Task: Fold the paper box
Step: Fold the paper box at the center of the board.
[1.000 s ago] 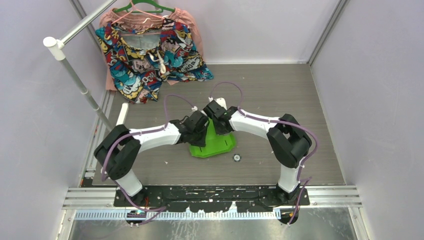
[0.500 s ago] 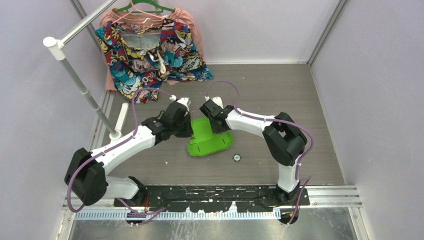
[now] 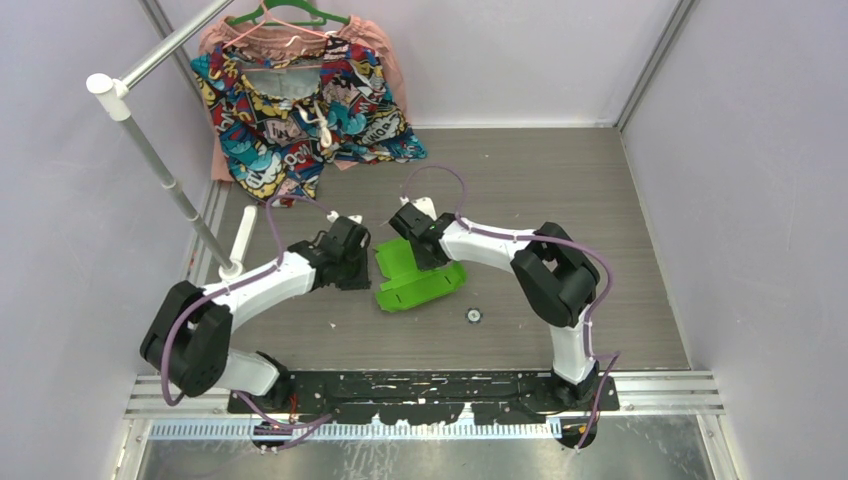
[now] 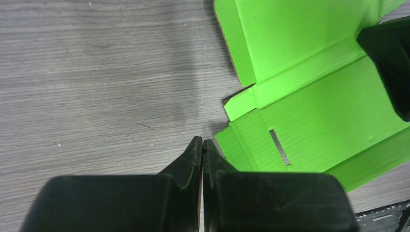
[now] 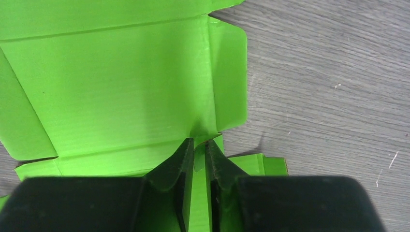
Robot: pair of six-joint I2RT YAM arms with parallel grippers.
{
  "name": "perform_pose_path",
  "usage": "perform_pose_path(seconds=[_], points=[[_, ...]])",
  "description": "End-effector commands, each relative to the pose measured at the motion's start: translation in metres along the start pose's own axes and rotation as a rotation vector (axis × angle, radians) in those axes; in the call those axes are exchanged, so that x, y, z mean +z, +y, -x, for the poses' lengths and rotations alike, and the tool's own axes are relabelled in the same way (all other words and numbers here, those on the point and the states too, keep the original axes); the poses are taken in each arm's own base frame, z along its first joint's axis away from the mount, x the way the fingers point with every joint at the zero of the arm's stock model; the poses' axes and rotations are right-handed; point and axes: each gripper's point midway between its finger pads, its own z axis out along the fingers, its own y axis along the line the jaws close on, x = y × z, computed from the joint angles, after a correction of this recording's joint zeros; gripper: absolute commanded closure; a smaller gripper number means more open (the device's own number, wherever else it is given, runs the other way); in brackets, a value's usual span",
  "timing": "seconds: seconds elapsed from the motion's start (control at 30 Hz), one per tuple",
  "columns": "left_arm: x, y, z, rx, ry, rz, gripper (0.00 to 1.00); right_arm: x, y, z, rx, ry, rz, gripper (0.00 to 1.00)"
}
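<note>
The paper box (image 3: 420, 280) is a lime-green die-cut sheet lying mostly flat at mid-table, its rear panel tipped up. In the left wrist view the paper box (image 4: 314, 96) spreads to the right, showing a slot and small tabs. My left gripper (image 3: 357, 268) sits just off its left edge, and in its own view the left gripper (image 4: 202, 141) is shut and holds nothing. My right gripper (image 3: 418, 245) hangs over the sheet's rear part. In the right wrist view the right gripper (image 5: 199, 141) has its jaws slightly apart, with a small tab of the paper box (image 5: 121, 92) in the gap.
A colourful patterned garment (image 3: 300, 110) hangs on a pink hanger at the back left, by a slanting grey rack pole (image 3: 160, 160). A small round object (image 3: 473, 316) lies on the table right of the sheet. A white bar (image 3: 243, 235) lies at the left edge.
The left arm has pulled back to the left, off the sheet. The sheet has sunk flatter onto the table. The right gripper has shifted slightly left and its jaws have parted a little.
</note>
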Motion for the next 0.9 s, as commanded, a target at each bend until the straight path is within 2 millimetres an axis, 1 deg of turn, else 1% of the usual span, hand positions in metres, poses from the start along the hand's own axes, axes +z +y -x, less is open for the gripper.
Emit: perform_pose_path(seconds=[0.0, 0.27, 0.5, 0.53, 0.67, 0.87], points=[[0.009, -0.006, 0.001, -0.022, 0.002, -0.034, 1.00, 0.009, 0.006, -0.018, -0.006, 0.054, -0.004, 0.80], [0.009, -0.008, 0.003, -0.022, 0.001, -0.043, 1.00, 0.023, 0.010, -0.030, 0.008, 0.075, 0.018, 0.79], [0.010, -0.011, 0.005, -0.031, -0.003, -0.054, 1.00, 0.038, 0.019, -0.055, 0.043, 0.117, 0.075, 0.74], [0.009, -0.015, 0.003, -0.032, 0.009, -0.076, 1.00, 0.040, 0.020, -0.058, 0.050, 0.119, 0.082, 0.74], [0.012, -0.018, 0.002, -0.038, 0.013, -0.089, 1.00, 0.049, 0.028, -0.080, 0.124, 0.129, 0.148, 0.71], [0.018, -0.018, 0.002, -0.037, 0.024, -0.079, 1.00, 0.059, 0.026, -0.099, 0.200, 0.115, 0.165, 0.69]])
